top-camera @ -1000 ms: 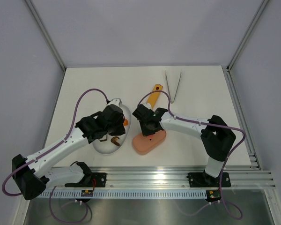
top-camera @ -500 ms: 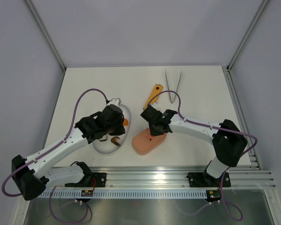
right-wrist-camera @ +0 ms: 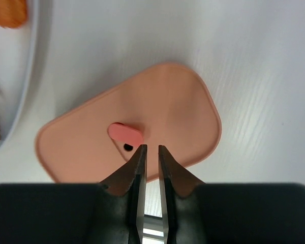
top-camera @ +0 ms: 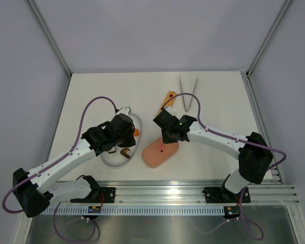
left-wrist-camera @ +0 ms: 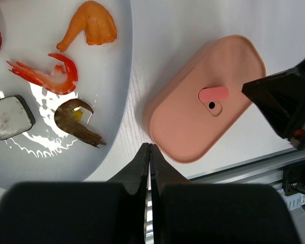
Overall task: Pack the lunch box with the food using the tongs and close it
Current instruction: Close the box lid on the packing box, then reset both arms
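Note:
The salmon-pink lunch box (top-camera: pixel 160 154) lies on the table with its lid (right-wrist-camera: pixel 157 109) on; a small pink tab (right-wrist-camera: pixel 125 132) and a dark dot mark the lid's centre. My right gripper (right-wrist-camera: pixel 152 147) hovers just above the lid beside the tab, open by a narrow gap with nothing in it. Food lies on the white plate (left-wrist-camera: pixel 119 96): an orange shrimp (left-wrist-camera: pixel 91 23), a red shrimp (left-wrist-camera: pixel 53 76), a brown curl (left-wrist-camera: pixel 76 119) and a dark-and-white cube (left-wrist-camera: pixel 7 117). My left gripper (left-wrist-camera: pixel 150 146) is shut and empty, above the table between plate and box. The silvery tongs (top-camera: pixel 188 91) lie at the back.
A yellow-orange flat bar (top-camera: pixel 168 99) with a hole lies behind the lunch box, near the tongs. The metal rail (top-camera: pixel 168 193) runs along the near edge. Grey walls enclose the table on three sides.
My right gripper has shifted slightly to the right above the lid, and its jaws have parted a little. The left arm has not moved.

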Available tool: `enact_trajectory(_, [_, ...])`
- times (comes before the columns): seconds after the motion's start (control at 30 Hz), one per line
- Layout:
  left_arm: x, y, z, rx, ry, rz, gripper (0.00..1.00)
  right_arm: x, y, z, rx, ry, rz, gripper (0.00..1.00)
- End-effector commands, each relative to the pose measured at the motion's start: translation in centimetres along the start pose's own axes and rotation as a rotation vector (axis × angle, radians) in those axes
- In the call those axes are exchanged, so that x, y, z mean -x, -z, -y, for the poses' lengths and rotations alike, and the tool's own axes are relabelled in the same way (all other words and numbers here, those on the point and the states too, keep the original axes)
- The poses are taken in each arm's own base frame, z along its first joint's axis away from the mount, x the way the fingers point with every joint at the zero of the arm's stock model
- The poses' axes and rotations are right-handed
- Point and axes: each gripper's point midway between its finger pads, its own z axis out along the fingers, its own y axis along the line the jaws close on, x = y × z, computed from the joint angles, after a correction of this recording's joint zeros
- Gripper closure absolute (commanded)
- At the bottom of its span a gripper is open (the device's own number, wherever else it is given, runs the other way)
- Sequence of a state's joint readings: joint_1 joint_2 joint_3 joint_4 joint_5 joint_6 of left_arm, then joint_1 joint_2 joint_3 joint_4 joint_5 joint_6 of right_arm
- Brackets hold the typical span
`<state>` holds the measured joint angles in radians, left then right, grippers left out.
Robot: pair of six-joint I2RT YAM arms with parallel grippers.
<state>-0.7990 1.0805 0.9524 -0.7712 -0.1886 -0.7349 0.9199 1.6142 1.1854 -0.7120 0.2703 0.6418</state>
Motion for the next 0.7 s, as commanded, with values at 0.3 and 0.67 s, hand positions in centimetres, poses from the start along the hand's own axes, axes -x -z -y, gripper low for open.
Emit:
enact_trajectory(0.3, [1.8, 1.0, 0.2, -0.017, 0.023, 0.079, 1.0, 5.3, 3.6, 4.8, -0.04, -0.129, 0.167, 0.74])
enact_trajectory(0.67, [5.0, 2.1, -2.8, 0.101, 0.004, 0.14, 0.61, 7.2, 5.5, 13.3, -0.142, -0.305, 0.225, 0.06])
